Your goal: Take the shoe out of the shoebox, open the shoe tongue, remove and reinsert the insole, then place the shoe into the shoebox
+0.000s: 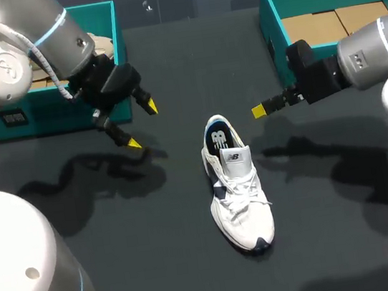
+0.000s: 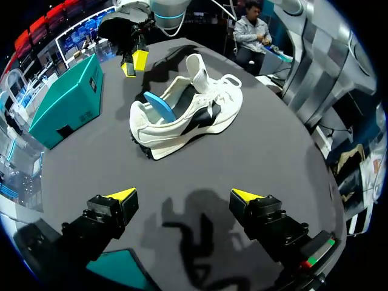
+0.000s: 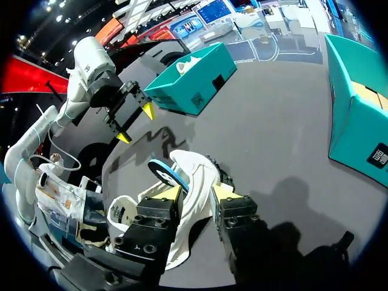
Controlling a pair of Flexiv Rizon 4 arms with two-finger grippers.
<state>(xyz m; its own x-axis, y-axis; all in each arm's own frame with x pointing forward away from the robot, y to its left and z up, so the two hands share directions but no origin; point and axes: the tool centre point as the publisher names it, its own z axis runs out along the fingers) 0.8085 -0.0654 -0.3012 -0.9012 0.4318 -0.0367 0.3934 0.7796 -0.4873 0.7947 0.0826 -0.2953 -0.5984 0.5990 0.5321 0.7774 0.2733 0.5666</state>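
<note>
A white sneaker [image 1: 236, 197] with a dark sole lies on the black table, toe toward the front edge. Its tongue [image 1: 237, 161] is raised. An insole [image 1: 219, 140], blue underneath [image 2: 160, 105], sticks up out of the heel opening. My right gripper [image 1: 258, 111] hovers just right of the heel, apart from the shoe. Its fingers are close together but open, with nothing held [image 3: 196, 193]. My left gripper [image 1: 140, 125] hangs wide open to the shoe's left, in front of the left shoebox [image 1: 45, 112]. It is empty in its own wrist view [image 2: 183, 195].
The teal left shoebox holds a pale object [image 1: 101, 41]. A second teal shoebox [image 1: 272, 4] with brown cardboard inside stands at the back right, behind my right arm. Bare black tabletop [image 1: 158, 252] surrounds the shoe.
</note>
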